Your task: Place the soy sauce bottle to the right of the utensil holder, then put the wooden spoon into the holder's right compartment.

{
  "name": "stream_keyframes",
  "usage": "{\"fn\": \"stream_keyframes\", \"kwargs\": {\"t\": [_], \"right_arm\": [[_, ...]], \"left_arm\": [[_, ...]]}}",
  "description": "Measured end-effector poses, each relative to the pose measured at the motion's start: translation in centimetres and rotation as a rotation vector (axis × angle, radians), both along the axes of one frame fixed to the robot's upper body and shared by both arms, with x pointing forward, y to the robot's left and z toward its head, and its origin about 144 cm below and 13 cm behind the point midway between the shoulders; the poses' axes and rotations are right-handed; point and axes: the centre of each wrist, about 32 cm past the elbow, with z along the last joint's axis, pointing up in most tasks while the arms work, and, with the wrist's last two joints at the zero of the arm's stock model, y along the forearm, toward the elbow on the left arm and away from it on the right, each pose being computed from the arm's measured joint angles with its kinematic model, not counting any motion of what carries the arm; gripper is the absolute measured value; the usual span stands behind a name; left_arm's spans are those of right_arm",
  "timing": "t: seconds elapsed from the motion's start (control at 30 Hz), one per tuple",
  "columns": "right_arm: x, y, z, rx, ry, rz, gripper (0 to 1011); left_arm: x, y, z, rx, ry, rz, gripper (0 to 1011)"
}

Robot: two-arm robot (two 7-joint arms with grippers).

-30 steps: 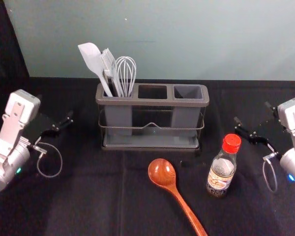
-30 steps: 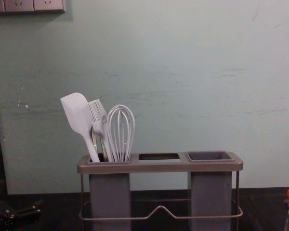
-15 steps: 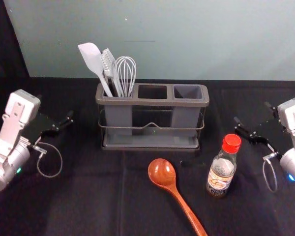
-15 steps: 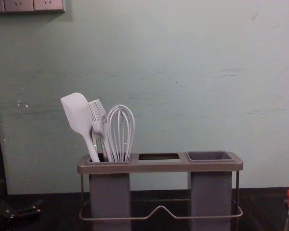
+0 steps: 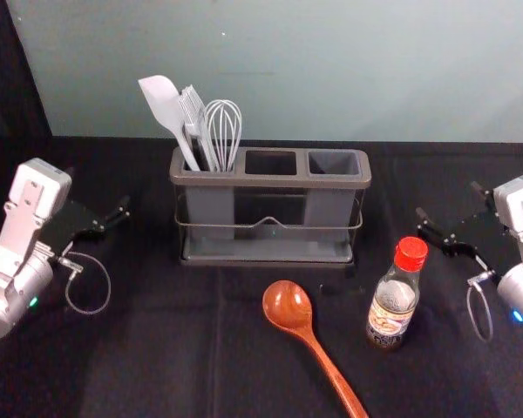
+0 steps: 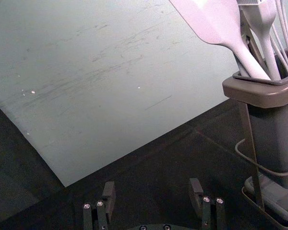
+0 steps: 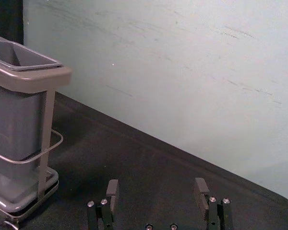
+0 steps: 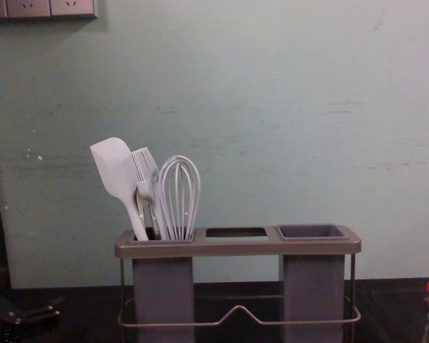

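Note:
The soy sauce bottle (image 5: 392,305), red-capped, stands upright in front and to the right of the grey utensil holder (image 5: 270,181). Left of the bottle lies the wooden spoon (image 5: 288,306), its bowl toward the holder and its handle toward the near edge. The holder's right compartment (image 5: 334,163) is empty. My left gripper (image 5: 98,190) is open, left of the holder; the left wrist view also has this gripper (image 6: 152,184), nothing between its fingers. Behind and right of the bottle, my right gripper (image 5: 447,198) is open; its fingers are spread in the right wrist view, with the gripper (image 7: 157,183) holding nothing.
A white spatula (image 5: 163,106), a brush and a whisk (image 5: 223,131) rise from the holder's left compartment. A pale wall (image 5: 331,70) stands behind the black-covered table (image 5: 157,366). Bare cloth lies between the holder and my right gripper.

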Motion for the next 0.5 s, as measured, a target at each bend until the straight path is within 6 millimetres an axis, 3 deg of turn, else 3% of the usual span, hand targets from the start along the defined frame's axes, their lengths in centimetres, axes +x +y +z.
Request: {"fn": "stream_keyframes", "kwargs": {"t": [0.5], "right_arm": [[-3.3, -1.4, -0.1, -0.023, -0.019, 0.003, 1002]], "left_arm": [[0.0, 0.0, 0.0, 0.0, 0.0, 0.0, 1005]]}}
